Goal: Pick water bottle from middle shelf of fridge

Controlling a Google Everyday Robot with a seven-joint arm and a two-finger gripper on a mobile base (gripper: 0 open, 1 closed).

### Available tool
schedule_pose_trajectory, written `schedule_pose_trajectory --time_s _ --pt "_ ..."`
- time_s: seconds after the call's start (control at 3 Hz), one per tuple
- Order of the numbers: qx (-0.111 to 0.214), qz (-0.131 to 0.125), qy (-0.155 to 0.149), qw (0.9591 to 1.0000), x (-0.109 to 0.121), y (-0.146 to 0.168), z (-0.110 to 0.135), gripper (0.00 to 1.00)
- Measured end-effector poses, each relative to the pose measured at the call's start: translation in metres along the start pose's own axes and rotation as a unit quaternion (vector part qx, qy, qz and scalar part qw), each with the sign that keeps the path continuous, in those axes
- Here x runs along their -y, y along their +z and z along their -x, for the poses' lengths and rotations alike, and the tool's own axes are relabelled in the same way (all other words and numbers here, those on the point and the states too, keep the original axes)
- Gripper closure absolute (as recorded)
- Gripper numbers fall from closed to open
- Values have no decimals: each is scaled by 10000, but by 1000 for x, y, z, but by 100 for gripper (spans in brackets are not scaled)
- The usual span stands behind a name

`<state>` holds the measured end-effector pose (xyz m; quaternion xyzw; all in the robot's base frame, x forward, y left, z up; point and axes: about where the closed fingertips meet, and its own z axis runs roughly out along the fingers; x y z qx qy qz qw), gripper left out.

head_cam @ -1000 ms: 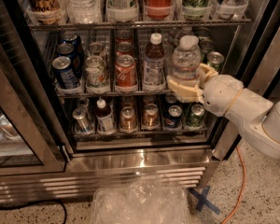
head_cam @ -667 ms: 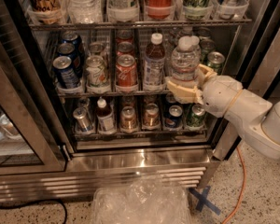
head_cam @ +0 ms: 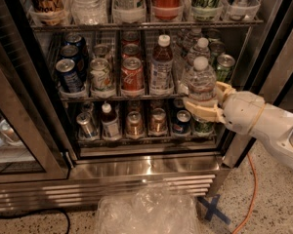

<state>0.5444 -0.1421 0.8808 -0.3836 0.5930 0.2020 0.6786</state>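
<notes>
The fridge (head_cam: 136,172) stands open in front of me. On its middle shelf (head_cam: 112,98) are lanes of blue, white and red cans, a white-capped bottle of brown drink (head_cam: 161,65) and clear bottles at the right. My gripper (head_cam: 208,100) reaches in from the right and is shut on the front water bottle (head_cam: 200,80): one cream finger (head_cam: 201,109) lies under and in front of it, the other finger (head_cam: 223,89) is at its right. The bottle is upright, drawn out in front of the shelf edge. Another water bottle (head_cam: 198,51) stands behind it.
The upper shelf (head_cam: 146,24) holds mostly drink cans and the lower shelf (head_cam: 136,138) small cans. A closed glass door (head_cam: 19,130) stands at left and the dark door frame (head_cam: 278,57) at right. On the floor lie a crumpled clear plastic bag (head_cam: 146,211), blue tape cross (head_cam: 213,209) and orange cable (head_cam: 249,199).
The gripper has drawn the water bottle forward and down, out of its lane on the middle shelf. The bottle behind it now shows.
</notes>
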Motion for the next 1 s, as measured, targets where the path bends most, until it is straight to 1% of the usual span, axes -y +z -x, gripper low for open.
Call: schedule_pose_trajectory --time_s 0.33,0.67,1.0 --pt "98 117 -90 9998 -25 3 8 100" --pt "139 361 -261 9989 -55 -7 17 100" --pt "176 681 -421 9966 -92 -20 28 100"
